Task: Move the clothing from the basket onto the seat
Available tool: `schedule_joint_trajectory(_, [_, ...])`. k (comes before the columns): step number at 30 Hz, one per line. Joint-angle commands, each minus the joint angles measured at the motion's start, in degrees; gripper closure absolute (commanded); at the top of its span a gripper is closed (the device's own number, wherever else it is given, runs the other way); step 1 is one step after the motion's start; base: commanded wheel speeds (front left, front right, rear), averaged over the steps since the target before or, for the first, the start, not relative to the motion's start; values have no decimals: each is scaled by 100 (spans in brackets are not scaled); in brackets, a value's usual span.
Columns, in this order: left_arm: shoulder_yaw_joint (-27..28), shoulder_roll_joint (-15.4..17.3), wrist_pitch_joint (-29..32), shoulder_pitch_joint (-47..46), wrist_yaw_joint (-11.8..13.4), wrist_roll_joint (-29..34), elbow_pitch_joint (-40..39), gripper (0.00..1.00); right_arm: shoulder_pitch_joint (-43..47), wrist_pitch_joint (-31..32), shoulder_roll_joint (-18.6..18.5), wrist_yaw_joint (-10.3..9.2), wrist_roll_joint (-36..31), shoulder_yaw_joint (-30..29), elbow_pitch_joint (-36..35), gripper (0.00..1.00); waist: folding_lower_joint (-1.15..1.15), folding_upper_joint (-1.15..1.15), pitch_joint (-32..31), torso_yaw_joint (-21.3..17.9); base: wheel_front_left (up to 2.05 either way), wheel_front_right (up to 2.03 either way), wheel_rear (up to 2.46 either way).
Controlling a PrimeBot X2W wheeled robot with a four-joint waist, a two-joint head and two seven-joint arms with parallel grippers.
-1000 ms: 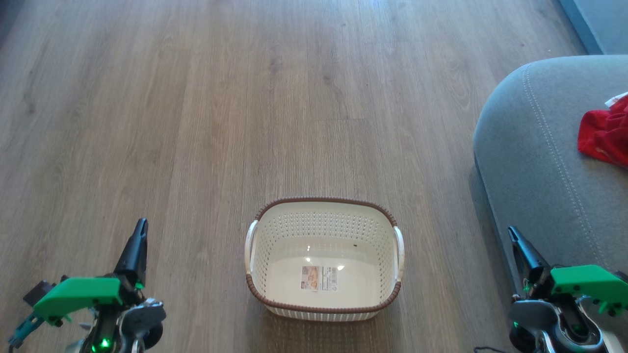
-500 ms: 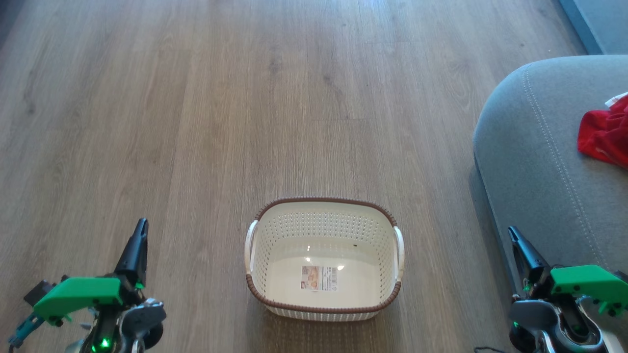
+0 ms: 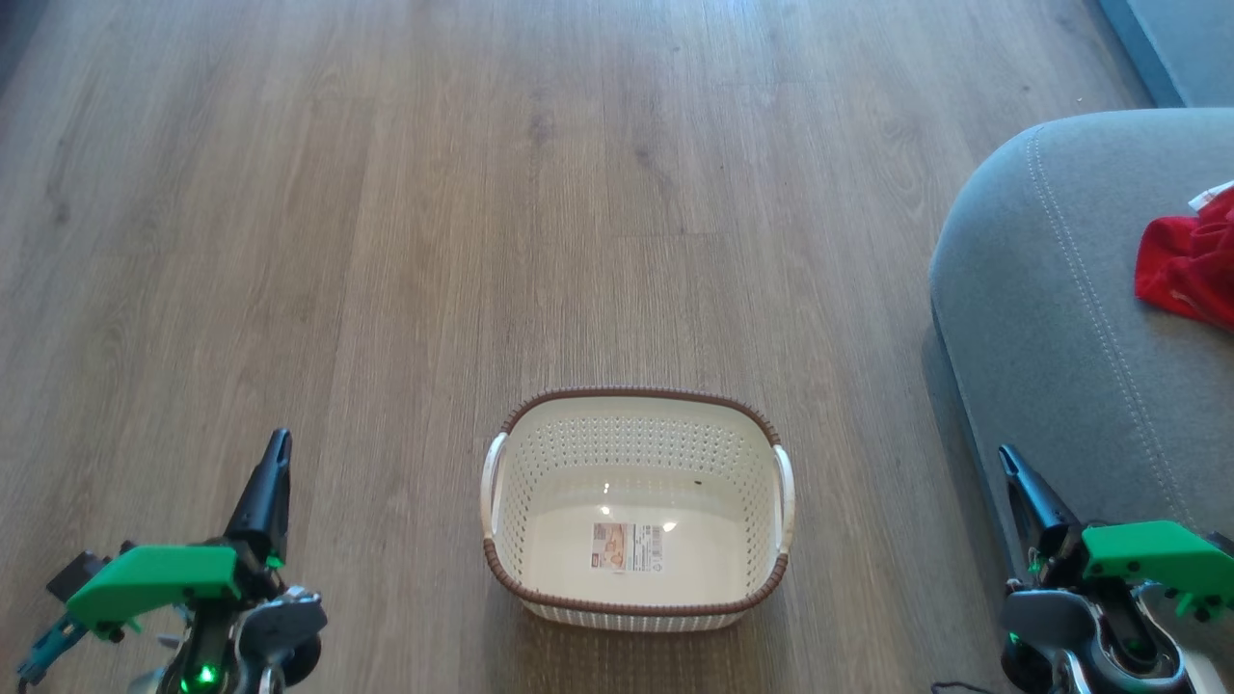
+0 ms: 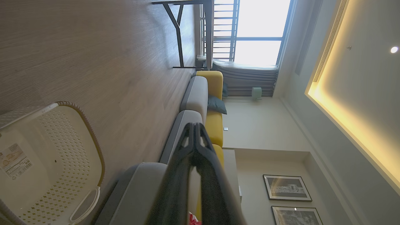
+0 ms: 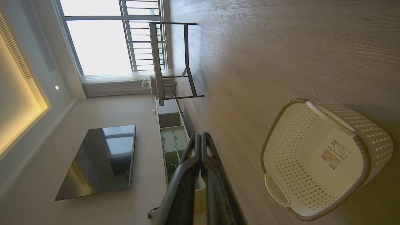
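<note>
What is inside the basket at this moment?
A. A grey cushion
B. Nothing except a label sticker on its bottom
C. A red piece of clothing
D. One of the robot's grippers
B: the basket shows a bare white bottom with just the label sticker, while the red clothing lies on the seat.

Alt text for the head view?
An empty cream perforated basket with a brown rim sits on the wood floor, only a label sticker inside. Red clothing lies on the grey seat at right; the left gripper and right gripper, both shut, rest at the lower corners.
</note>
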Motion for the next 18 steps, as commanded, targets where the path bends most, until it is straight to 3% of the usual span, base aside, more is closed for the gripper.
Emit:
schedule_joint_trajectory(1, [202,25,29,-317,-38,10,-190,100,-279,43,-77,33,34,98,-178,100,0,0,0,0,0,0,0])
schedule_joint_trajectory(18, [207,21,33,-318,-38,15,-190,100,-279,42,-77,33,34,98,-178,100,0,0,0,0,0,0,0])
